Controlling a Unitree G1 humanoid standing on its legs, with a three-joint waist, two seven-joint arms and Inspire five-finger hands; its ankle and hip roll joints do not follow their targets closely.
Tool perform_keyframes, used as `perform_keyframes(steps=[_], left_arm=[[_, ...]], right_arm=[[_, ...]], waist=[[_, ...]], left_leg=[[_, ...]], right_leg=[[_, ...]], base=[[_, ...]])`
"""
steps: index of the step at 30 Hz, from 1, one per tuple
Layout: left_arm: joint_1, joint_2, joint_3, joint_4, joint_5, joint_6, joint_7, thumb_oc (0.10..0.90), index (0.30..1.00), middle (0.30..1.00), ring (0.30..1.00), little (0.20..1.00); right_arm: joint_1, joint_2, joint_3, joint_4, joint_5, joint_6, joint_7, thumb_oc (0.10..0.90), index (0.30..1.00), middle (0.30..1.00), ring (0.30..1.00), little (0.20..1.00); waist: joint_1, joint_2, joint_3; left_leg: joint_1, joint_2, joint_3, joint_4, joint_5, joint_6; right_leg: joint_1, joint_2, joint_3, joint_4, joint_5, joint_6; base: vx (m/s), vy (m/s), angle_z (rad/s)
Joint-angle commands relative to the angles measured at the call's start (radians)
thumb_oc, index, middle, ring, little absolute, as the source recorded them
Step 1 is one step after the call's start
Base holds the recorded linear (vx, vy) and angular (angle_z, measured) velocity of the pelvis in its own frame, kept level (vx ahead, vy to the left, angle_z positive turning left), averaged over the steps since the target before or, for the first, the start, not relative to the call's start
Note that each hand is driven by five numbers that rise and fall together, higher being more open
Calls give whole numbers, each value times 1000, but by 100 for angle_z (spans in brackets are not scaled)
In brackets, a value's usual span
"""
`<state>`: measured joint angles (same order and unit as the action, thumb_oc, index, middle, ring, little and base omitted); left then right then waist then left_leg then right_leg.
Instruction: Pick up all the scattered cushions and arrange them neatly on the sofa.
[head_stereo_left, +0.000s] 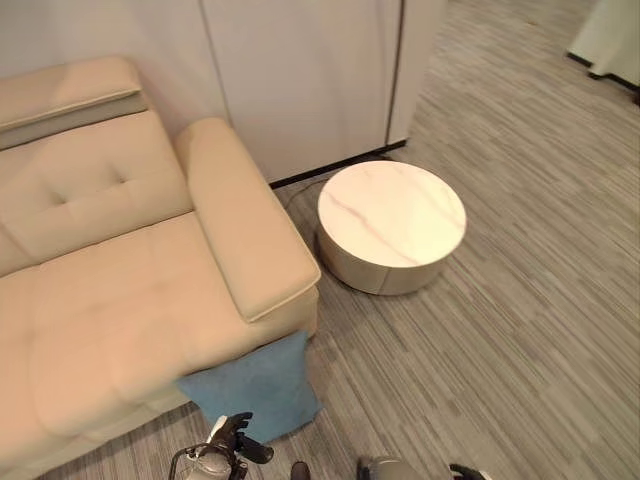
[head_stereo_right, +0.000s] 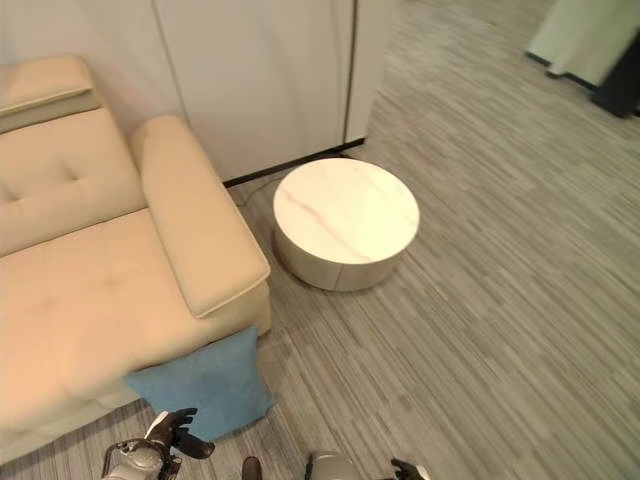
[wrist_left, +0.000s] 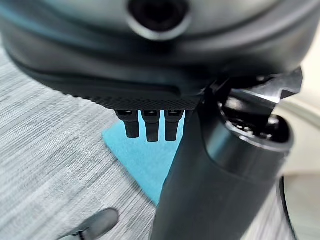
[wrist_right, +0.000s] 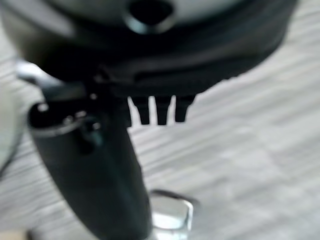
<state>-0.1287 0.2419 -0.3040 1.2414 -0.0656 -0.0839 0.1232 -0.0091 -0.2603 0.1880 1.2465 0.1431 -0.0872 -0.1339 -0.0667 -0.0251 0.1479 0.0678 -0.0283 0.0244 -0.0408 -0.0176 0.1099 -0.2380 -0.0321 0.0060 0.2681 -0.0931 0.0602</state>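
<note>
A blue cushion (head_stereo_left: 255, 385) (head_stereo_right: 205, 385) lies on the carpet, leaning against the front of the beige sofa (head_stereo_left: 110, 300) below its armrest (head_stereo_left: 245, 230). My left hand (head_stereo_left: 235, 440) (head_stereo_right: 170, 432) hangs just in front of the cushion's near edge, apart from it. In its wrist view its fingers (wrist_left: 147, 125) and thumb (wrist_left: 210, 175) are relaxed and hold nothing, with the blue cushion (wrist_left: 145, 160) on the floor past them. My right hand (head_stereo_left: 465, 472) is low at the near edge, over bare carpet. Its fingers (wrist_right: 157, 112) are relaxed and hold nothing.
A round low table with a pale marble top (head_stereo_left: 392, 215) stands on the carpet to the right of the armrest. White wall panels (head_stereo_left: 300, 70) rise behind the sofa and table. Striped grey carpet (head_stereo_left: 520, 330) spreads to the right.
</note>
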Motion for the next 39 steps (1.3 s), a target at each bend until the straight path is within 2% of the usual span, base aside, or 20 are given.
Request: perform_keyframes(steps=[1,7,9,10,11,13,14,15,16,17,20,21,23,25,30,33,34,36,38,39], left_arm=[[7,-2,19,10,20,-26,3,800,900,900,900,900],[27,-7,23,24,26,-26,-4,800,900,900,900,900],[22,-12,14,23,27,-26,-7,800,900,900,900,900],[22,-12,14,23,27,-26,-7,800,900,900,900,900],[15,-16,10,20,21,-26,-3,800,900,900,900,900],[13,-18,8,15,21,-22,1,800,900,900,900,900],[15,-19,8,14,23,-20,1,800,900,900,900,900],[18,-19,10,16,22,-19,1,800,900,900,900,900],[18,-19,10,16,22,-19,1,800,900,900,900,900],[19,-17,14,15,12,-20,1,800,900,900,900,900],[13,-17,6,16,5,-22,3,800,900,900,900,900],[11,-19,2,19,5,-23,2,800,900,900,900,900],[1,-21,-11,19,8,-24,1,800,900,900,900,900],[-7,-22,-24,21,19,-25,-4,800,900,900,900,900],[-45,14,-31,8,32,-26,2,800,900,900,900,900],[-55,37,-4,-5,2,-29,15,800,900,900,900,900],[-54,42,0,-9,-4,-32,14,800,900,900,900,900],[-44,45,3,-7,0,-35,9,800,900,900,900,900],[-37,45,10,-5,0,-36,4,800,900,900,900,900],[-37,45,10,-5,0,-36,4,800,900,900,900,900]], right_arm=[[4,-48,-12,13,34,-15,-17,800,900,900,900,900],[14,-43,-3,14,33,-20,-16,800,900,900,900,900],[16,-45,-11,4,46,-26,-14,800,900,900,900,900],[16,-45,-11,4,46,-26,-14,800,900,900,900,900],[17,-48,-17,1,54,-26,-17,800,900,900,900,900],[24,-49,-21,0,60,-17,-19,800,900,900,900,900],[26,-48,-22,1,62,-16,-18,800,900,900,900,900],[25,-49,-22,3,64,-19,-19,800,900,900,900,900],[25,-49,-22,3,64,-19,-19,800,900,900,900,900],[23,-45,-20,5,64,-19,-17,800,900,900,900,900],[22,-50,-25,2,58,-17,-16,800,900,900,900,900],[18,-54,-30,-1,56,-16,-14,800,900,900,900,900],[14,-61,-36,0,50,-17,-10,800,900,900,900,900],[11,-59,-47,3,48,-12,-5,800,900,900,900,900],[-30,-39,-36,-6,52,-6,-3,800,900,900,900,900],[-60,-25,-20,-25,54,-8,-7,800,900,900,900,900],[-64,-25,-18,-32,55,-12,-9,800,900,900,900,900],[-64,-29,-12,-40,57,-19,-6,800,900,900,900,900],[-65,-32,0,-40,59,-25,-5,800,900,900,900,900],[-65,-32,0,-40,59,-25,-5,800,900,900,900,900]], waist=[[3,-23,-1],[21,-29,-25],[13,-31,-12],[11,-31,-13],[-8,-34,3],[-28,-37,8],[-30,-36,6],[-30,-38,1],[-30,-38,1],[-27,-48,-6],[-27,-43,-13],[-27,-35,-17],[-28,-22,-16],[-37,-14,-22],[-29,-29,-4],[-10,-30,13],[-5,-24,16],[-7,-22,20],[-13,-23,28],[-13,-23,26]], left_leg=[[-72,-47,13,97,-65,-63],[-82,-51,-16,84,-48,-87],[-128,-54,-3,144,-55,-111],[-130,-54,-4,147,-57,-111],[-172,-22,79,210,-67,-119],[-184,59,203,234,-76,-112],[-179,81,221,236,-82,-113],[-179,101,216,232,-77,-120],[-178,101,215,233,-77,-120],[-186,153,172,232,-53,-142],[-177,228,106,190,5,-173],[-165,240,70,158,11,-183],[-166,234,23,140,17,-201],[-150,218,40,118,5,-209],[-168,146,69,126,-38,-171],[-174,133,113,104,-39,-154],[-175,132,120,98,-37,-148],[-166,112,128,89,-37,-136],[-155,82,126,78,-33,-123],[-158,83,126,78,-31,-123]], right_leg=[[161,52,-22,-104,-19,20],[226,66,-38,-185,-31,-4],[235,59,-60,-206,-38,-17],[234,59,-61,-206,-38,-17],[237,36,-96,-210,-42,-21],[238,6,-132,-215,-39,-21],[242,1,-140,-219,-35,-19],[245,-7,-143,-219,-32,-15],[246,-6,-143,-219,-32,-16],[249,-33,-145,-220,-29,-8],[252,-60,-145,-217,-42,3],[252,-64,-136,-212,-49,9],[255,-81,-131,-203,-52,19],[264,-110,-129,-207,-41,37],[205,-177,-97,-182,27,76],[146,-198,-142,-147,71,87],[136,-189,-156,-134,64,85],[128,-141,-141,-105,36,75],[111,-50,-106,-84,-4,56],[109,-50,-106,-86,-2,56]], base=[[-5,-75,63],[-16,-74,38],[-87,-37,62],[-124,23,72],[-123,57,81],[-112,102,102],[-18,124,95],[13,80,68],[68,173,34],[75,177,16],[120,248,-5],[148,284,-5],[155,333,-9],[162,369,-15],[36,294,-3],[-64,183,-39],[-7,213,-57],[26,211,-45],[21,144,-19],[9,68,-2]])
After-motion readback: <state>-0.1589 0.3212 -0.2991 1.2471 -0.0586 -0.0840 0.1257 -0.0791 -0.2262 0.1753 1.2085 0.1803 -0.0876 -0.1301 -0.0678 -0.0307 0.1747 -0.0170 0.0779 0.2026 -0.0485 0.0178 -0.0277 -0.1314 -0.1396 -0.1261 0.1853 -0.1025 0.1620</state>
